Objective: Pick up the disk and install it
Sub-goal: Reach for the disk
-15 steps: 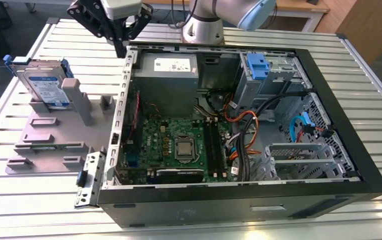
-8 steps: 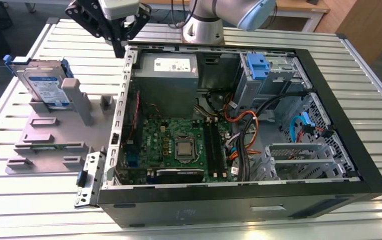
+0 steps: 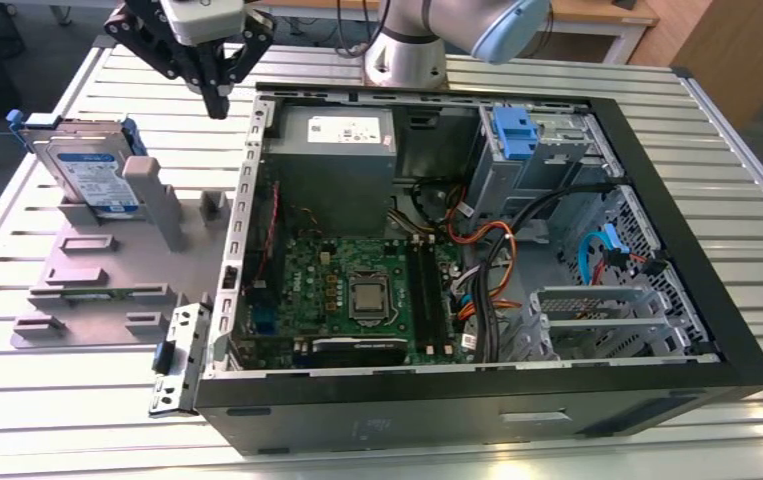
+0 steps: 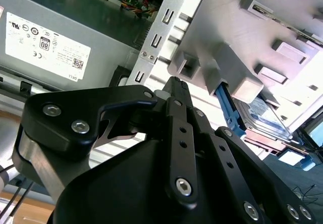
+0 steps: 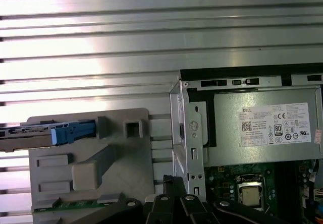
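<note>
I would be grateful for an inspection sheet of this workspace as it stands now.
Surface: slatted metal table, carrying an open computer case and a grey fixture.
Job's things: disk stands on edge in the fixture, at the exterior view's left, and is not gripped.
Clutter: metal bracket lies against the case's side.
Grippers: gripper is shut and empty. It hangs above the gap between fixture and case, clear of the disk.
Cables: orange, black and blue cables are bundled inside the case.
Surroundings: wooden furniture stands beyond the table.
</note>
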Motion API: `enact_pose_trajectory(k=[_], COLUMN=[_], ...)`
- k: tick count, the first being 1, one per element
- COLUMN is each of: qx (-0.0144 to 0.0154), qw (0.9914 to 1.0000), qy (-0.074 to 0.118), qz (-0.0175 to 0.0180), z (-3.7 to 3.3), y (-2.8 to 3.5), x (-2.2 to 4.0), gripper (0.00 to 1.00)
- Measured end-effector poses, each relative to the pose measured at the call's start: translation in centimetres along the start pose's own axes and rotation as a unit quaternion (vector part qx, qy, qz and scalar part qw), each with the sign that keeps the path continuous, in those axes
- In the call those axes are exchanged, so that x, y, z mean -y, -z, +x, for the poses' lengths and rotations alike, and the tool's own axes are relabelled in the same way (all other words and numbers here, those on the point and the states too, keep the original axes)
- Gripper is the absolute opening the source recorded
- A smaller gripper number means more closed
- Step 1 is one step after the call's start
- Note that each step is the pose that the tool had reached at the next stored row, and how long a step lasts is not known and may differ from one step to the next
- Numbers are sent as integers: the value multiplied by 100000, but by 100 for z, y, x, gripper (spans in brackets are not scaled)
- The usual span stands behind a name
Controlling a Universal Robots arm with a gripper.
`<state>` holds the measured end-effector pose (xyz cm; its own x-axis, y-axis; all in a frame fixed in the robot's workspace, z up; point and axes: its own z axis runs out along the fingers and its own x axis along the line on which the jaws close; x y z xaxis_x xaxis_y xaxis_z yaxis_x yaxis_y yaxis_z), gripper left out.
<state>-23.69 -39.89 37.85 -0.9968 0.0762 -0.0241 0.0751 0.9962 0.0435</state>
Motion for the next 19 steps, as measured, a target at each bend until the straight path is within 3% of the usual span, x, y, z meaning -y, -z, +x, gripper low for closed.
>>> enact_pose_trajectory(k=[2, 19], qx=[1, -1], qw=[100000, 100000], qy=[0, -2], qz=[-4, 0], z=[150, 187], y=[-27, -27], x=[13, 15], gripper=[11, 11])
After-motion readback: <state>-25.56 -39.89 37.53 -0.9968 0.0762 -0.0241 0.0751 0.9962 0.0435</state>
